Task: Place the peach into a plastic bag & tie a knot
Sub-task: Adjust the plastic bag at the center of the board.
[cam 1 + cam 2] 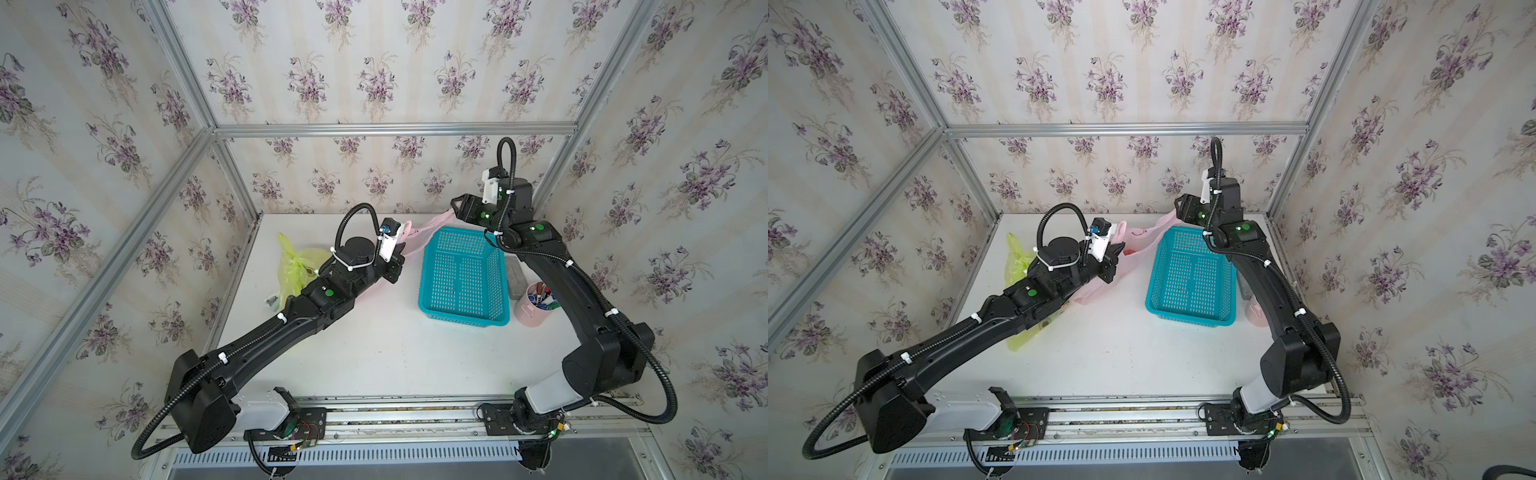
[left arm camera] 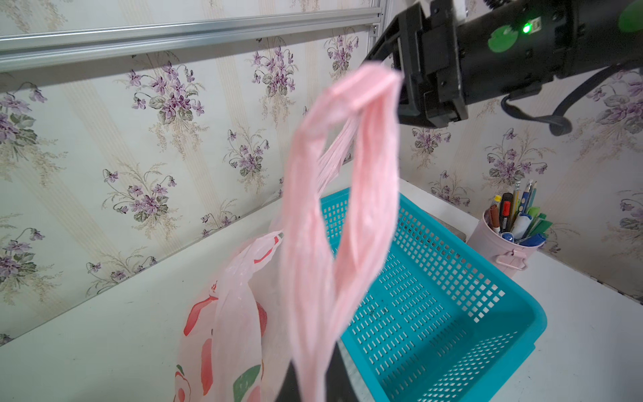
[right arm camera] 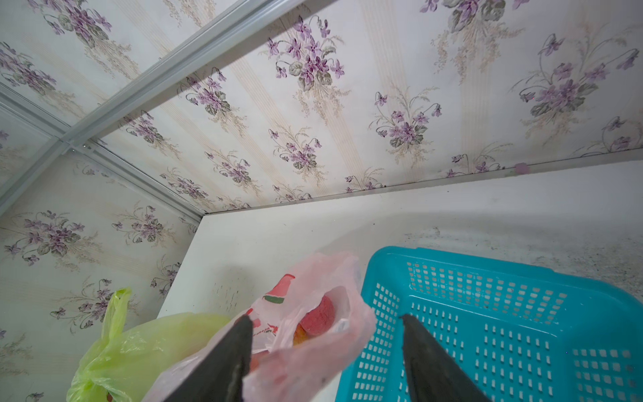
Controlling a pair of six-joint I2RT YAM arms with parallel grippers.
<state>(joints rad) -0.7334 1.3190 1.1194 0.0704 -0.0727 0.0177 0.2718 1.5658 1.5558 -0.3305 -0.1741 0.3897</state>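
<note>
The reddish peach [image 3: 318,320] lies inside the pink printed plastic bag [image 3: 306,369], whose mouth gapes toward the right wrist camera. The bag [image 1: 1136,243] lies on the table between both arms. My left gripper [image 2: 315,386] is shut on a bunched pink handle [image 2: 313,296], which rises as a blurred loop toward my right gripper [image 2: 386,66]. In the right wrist view my right gripper [image 3: 327,317] has its jaws wide apart, with bag plastic lying across one finger [image 3: 226,358]. Both top views show the right gripper [image 1: 457,204] raised at the back, with a pink strip [image 1: 436,222] reaching it.
A turquoise perforated basket [image 1: 463,318] stands right of the bag. A yellow-green knotted bag [image 1: 297,266] lies at the left, beside the left arm. A pink cup of pens [image 1: 530,311] and a grey block [image 1: 517,278] sit right of the basket.
</note>
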